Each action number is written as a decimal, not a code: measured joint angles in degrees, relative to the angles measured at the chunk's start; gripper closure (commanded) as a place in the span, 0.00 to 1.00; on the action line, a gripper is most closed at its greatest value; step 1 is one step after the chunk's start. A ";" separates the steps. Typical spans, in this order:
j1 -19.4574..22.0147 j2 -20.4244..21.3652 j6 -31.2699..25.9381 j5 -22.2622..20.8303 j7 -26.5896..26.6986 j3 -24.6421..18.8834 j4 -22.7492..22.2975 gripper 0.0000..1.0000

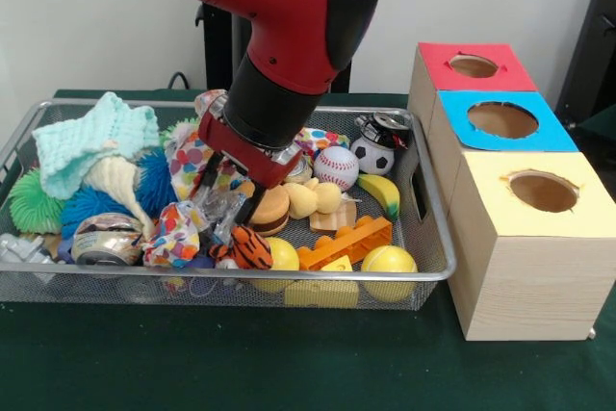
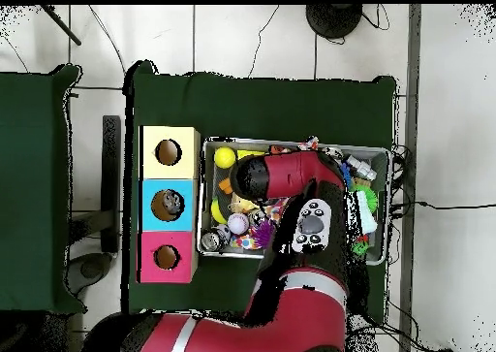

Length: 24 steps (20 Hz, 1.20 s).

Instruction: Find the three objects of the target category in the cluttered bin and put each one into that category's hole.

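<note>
The hand [image 1: 231,201] is down among the clutter at the middle of the bin [image 1: 438,238], its dark fingers [image 1: 206,180] standing apart with crinkled clear wrapping showing between them; it seems to have hold of nothing, though the tips are half buried and I cannot tell whether they touch anything beneath. That low, parted posture suits rummaging: my reading is that the arm [image 1: 274,7] is reaching in to push loose stuff aside or to close on something under it. Just beside the hand lie a striped tiger toy [image 1: 245,249], a toy burger [image 1: 270,209] and a spotted cloth [image 1: 178,230], all heaped over one another, which is why searching is needed at all. One can [image 1: 104,238] lies on its side near the bin's front left corner in the front view, in front of blue puff balls [image 1: 91,201]; another silvery-topped can [image 1: 383,125] sits at the far right corner behind a small soccer ball [image 1: 371,154] (a third I cannot pick out). Outside the bin, on the green counter [image 1: 289,363], three wooden boxes stand in a row touching its right end, so a carried item has little way to travel. The hole [image 1: 502,119] in the blue top is the middle one, between the red-topped box [image 1: 438,57] and the yellow-topped box [image 1: 577,211]. From overhead something dark shows inside the blue hole, but I cannot tell what it is.
</note>
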<state>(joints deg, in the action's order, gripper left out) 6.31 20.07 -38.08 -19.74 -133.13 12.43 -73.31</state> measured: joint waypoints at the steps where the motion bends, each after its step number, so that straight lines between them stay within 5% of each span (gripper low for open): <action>1: 0.26 0.06 0.37 -0.01 0.00 -0.33 -0.17 0.00; 6: 1.82 0.56 2.45 0.00 0.00 -1.97 -1.68 0.00; 7: 2.68 0.88 3.59 0.02 0.00 -2.93 -2.57 1.00; 24: 4.22 1.37 4.05 1.36 0.00 -5.01 -3.56 1.00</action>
<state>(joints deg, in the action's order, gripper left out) 10.53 21.45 -34.03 -18.38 -133.13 7.42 -76.87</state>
